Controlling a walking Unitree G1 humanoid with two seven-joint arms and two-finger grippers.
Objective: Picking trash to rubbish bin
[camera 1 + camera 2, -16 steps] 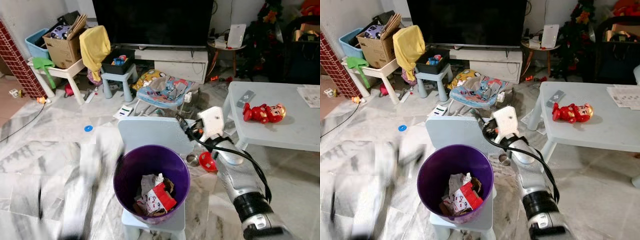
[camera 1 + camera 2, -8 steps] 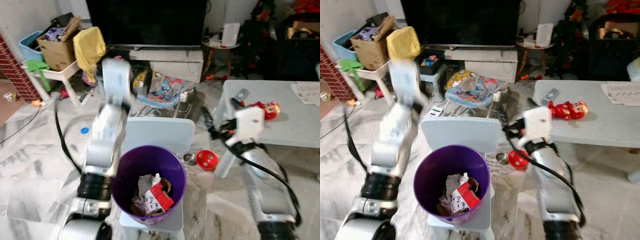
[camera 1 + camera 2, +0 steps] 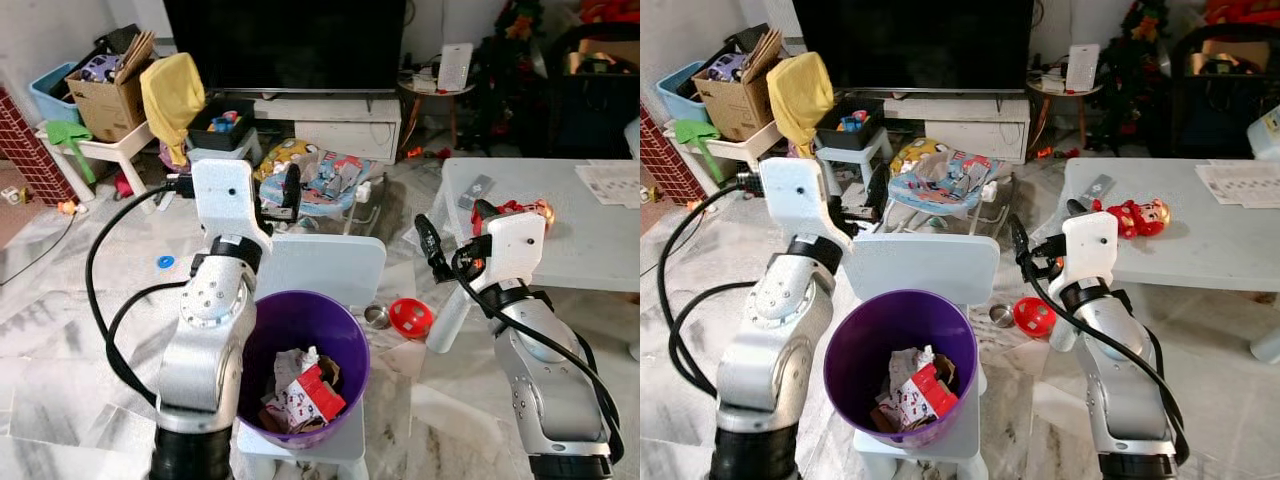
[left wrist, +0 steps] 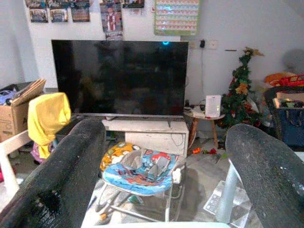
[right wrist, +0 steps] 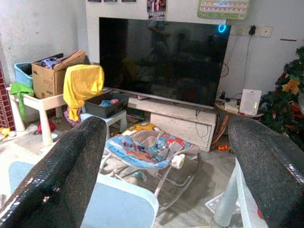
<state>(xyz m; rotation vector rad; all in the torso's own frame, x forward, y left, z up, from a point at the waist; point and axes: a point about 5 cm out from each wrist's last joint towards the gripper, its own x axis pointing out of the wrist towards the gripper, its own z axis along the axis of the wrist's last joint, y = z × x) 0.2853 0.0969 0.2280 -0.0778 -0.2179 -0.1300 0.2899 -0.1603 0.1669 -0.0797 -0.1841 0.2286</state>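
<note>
Head views: trash-filled purple bin (image 3: 305,340) (chair-mounted)

— What's in front of me?

— I see the bin (image 3: 305,350) on a small chair (image 3: 320,270), trash (image 3: 305,390) inside it. Your left gripper (image 3: 285,195) is behind its left rim, your right gripper (image 3: 430,245) off to its right.

— And beyond?

— A bouncer (image 3: 325,185) on the floor before the TV (image 3: 285,45); the worktop (image 3: 590,235) sits right, a toy (image 3: 505,212) on it.

2 silver arms (image 3: 215,340), white wrist housings, black cables
</note>
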